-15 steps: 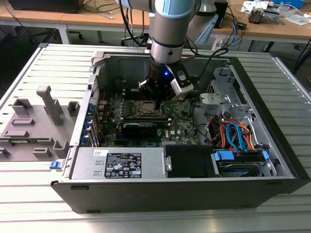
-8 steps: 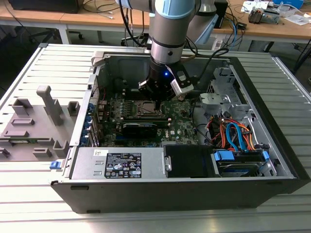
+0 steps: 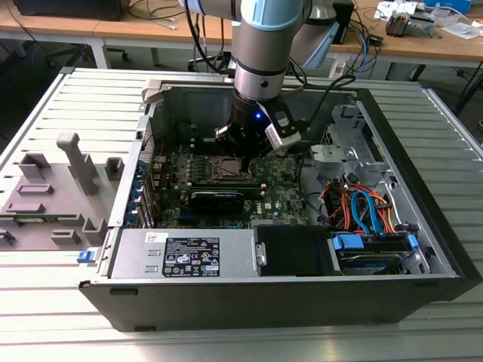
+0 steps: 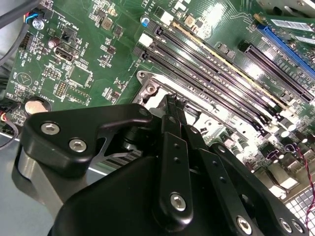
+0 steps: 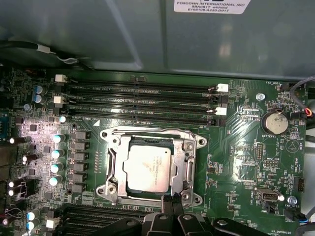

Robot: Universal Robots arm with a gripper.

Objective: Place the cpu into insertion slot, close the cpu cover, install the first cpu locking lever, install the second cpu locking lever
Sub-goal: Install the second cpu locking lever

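Note:
The cpu (image 5: 147, 169), a square chip with a silvery top, lies flat in the insertion slot (image 5: 110, 189) on the green board. The cpu cover (image 5: 147, 133), a silvery frame, lies closed around it with the chip showing through its window. A thin metal lever (image 5: 181, 167) runs along one side of the cover. My gripper (image 5: 171, 200) stands at the socket's edge beside that lever's end, its black fingers pressed together. In the second wrist view my gripper (image 4: 172, 101) tapers to a point on the socket's rim (image 4: 147, 81). The exterior view shows my gripper (image 3: 240, 151) low inside the case, over the socket (image 3: 226, 169).
Long black memory slots (image 5: 142, 103) run beside the socket. A black graphics card (image 3: 217, 197) lies just in front of it. Orange and blue cables (image 3: 362, 211) and a drive cage fill the exterior view's right. A grey fixture (image 3: 53, 188) stands outside the case at the left.

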